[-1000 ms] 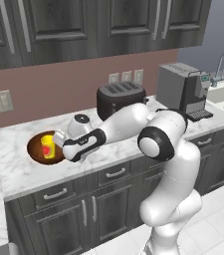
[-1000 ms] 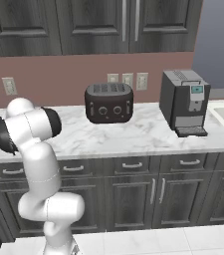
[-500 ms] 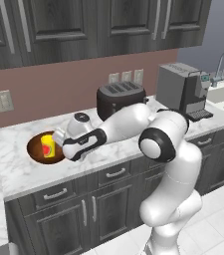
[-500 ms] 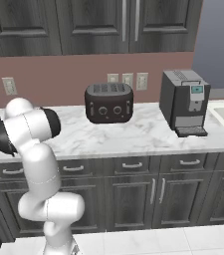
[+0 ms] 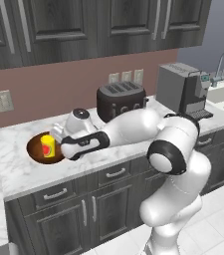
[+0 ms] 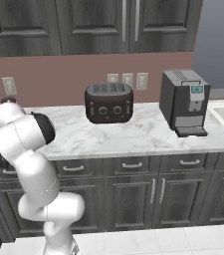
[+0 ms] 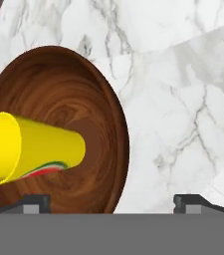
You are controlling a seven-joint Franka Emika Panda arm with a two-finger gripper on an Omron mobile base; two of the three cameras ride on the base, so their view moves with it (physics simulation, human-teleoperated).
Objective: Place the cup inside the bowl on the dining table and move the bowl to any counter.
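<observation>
Both parts of the task appear complete, judging from present positions. Cup (image 5: pixel 47 147) stands upright inside bowl (image 5: pixel 43 148); bowl rests on counter (image 5: pixel 19 167), at the left end of the marble worktop over dark cabinets, near the reddish-brown wall. Nothing further seems left beyond withdrawing the arm.

Gripper (image 5: pixel 58 137) sits just right of the bowl, at its near-right rim, jaws spread wide and holding nothing. In the hand view, finger tips (image 7: pixel 31 203) straddle the bowl's rim with marble between them; contact with the rim cannot be told.

Appearance of bowl: round, shallow, dark reddish-brown, with swirling wood grain on the inner surface. Appearance of cup: small yellow cylinder, open mouth, red mark with a thin green line on its side; far narrower than the bowl and off-centre within it.

Toaster (image 5: pixel 120 101) stands to the right of the bowl, well apart; coffee machine (image 5: pixel 182 88) farther right.
</observation>
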